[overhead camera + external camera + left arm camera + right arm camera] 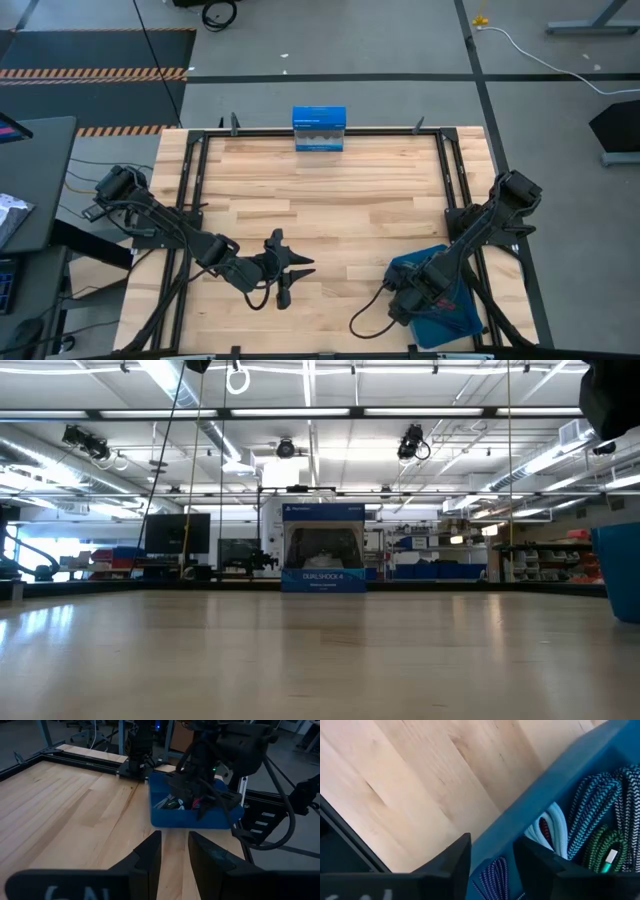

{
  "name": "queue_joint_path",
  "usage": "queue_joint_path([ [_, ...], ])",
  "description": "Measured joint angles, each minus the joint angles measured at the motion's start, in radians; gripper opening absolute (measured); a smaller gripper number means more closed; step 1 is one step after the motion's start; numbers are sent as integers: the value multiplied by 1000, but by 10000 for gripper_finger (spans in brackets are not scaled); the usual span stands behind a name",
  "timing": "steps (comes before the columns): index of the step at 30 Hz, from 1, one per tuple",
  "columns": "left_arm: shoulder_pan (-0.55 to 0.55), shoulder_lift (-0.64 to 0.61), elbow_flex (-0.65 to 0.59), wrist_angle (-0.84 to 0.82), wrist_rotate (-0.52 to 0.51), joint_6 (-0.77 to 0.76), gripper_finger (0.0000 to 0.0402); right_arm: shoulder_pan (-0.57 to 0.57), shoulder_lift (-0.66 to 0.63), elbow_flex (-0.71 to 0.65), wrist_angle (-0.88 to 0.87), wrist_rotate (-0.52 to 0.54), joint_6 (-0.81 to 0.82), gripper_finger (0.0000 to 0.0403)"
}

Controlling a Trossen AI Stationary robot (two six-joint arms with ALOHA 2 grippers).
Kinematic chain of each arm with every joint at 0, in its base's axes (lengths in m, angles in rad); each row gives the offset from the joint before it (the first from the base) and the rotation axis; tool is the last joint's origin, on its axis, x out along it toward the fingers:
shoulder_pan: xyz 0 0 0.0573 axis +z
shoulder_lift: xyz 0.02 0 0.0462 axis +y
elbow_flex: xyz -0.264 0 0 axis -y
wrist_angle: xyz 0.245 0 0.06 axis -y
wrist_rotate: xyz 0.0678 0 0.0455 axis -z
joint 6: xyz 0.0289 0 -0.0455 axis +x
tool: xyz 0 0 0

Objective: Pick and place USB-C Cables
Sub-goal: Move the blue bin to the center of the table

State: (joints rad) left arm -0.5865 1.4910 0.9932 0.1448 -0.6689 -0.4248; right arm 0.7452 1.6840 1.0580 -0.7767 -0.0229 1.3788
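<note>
- High view: the left hand [290, 268] hovers high over the bare wooden desk [320, 200], its fingers spread apart and holding nothing. The right hand [408, 300] reaches into a blue bin [455, 315] at the desk's near right corner. A blue-and-white box [319, 129] stands at the far edge.
- Low view: the box [323, 548] stands upright, with the bin's wall [616, 570] at the right edge.
- Left wrist view: the bin [192, 815] holds bundled USB-C Cables [175, 803] under the right arm.
- Right wrist view: the right hand [492, 857] is parted, straddling the bin's wall [545, 790], gripping nothing. Teal, pale, green, navy cables [585, 815] lie inside.
</note>
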Motion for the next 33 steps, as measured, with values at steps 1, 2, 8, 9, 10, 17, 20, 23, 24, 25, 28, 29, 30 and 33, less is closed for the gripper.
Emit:
queue_joint_path([
  [1, 0, 0, 0, 0, 0, 0, 105, -2, 0, 0, -3, -4, -6, 152],
  [2, 0, 0, 0, 0, 0, 0, 105, -3, 0, 0, -7, -7, -14, 146],
  [8, 0, 0, 0, 0, 0, -2, 105, -15, 27, 2, -5, -32, -91, 113],
  [9, 0, 0, 0, 1, 0, -2, 105, -17, 30, 2, -5, -41, -102, 108],
  [10, 0, 0, 0, 1, 0, -3, 105, -18, 30, 2, -6, -46, -111, 103],
  [17, 0, 0, 0, 4, 0, -9, 105, -33, 31, 2, -1, -58, -194, 71],
  [20, 0, 0, 0, 4, 0, -9, 105, -43, 31, 2, 2, -56, -240, 58],
  [23, 0, 0, 0, 4, 0, -8, 105, -53, 31, 3, 3, -54, -298, 47],
  [24, 0, 0, 0, 4, 0, -8, 105, -57, 31, 3, 4, -55, -312, 43],
  [25, 0, 0, 0, 4, 0, -8, 105, -61, 31, 2, 5, -58, -324, 39],
  [28, 0, 0, 0, 3, 0, -8, 105, -75, 32, 3, 5, -64, -353, 26],
  [29, 0, 0, 0, 3, 0, -8, 105, -81, 32, 2, 5, -67, -363, 21],
  [30, 0, 0, 0, 3, 0, -8, 105, -87, 32, 2, 5, -71, -374, 18],
  [33, 1, 0, 0, 3, 0, -2, 105, -109, 32, 2, 6, -78, -433, 15],
])
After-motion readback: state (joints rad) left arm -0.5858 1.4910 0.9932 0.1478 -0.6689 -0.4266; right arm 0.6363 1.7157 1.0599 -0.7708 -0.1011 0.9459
